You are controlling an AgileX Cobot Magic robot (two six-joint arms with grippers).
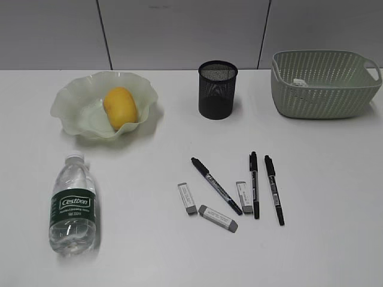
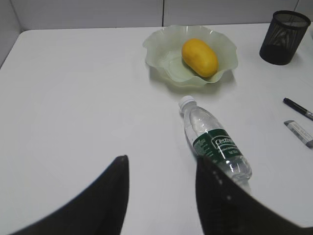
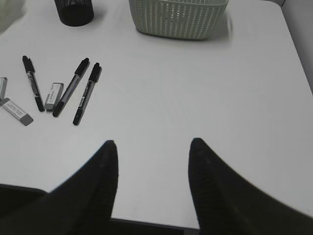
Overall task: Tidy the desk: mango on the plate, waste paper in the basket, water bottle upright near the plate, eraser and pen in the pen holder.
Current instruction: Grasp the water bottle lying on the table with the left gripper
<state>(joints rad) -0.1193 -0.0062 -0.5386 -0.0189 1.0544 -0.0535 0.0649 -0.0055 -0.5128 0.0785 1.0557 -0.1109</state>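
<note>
In the exterior view the mango point(image 1: 120, 107) lies in the green plate point(image 1: 72, 101) at the back left of the white table point(image 1: 335, 179). In front of the plate the water bottle point(image 1: 72, 206) lies on its side, cap toward the plate. The black pen holder point(image 1: 217, 89) stands at the back middle, and the basket point(image 1: 323, 86) at the back right has a small white thing inside. Three pens point(image 1: 216, 185) and three erasers point(image 1: 187, 198) lie together on the table. In the left wrist view the left pincer point(image 2: 161, 191) is partly open and empty, above the table just beside the bottle. In the right wrist view the right pincer point(image 3: 152, 169) is also open and holds nothing, over bare table, well apart from the pens.
</note>
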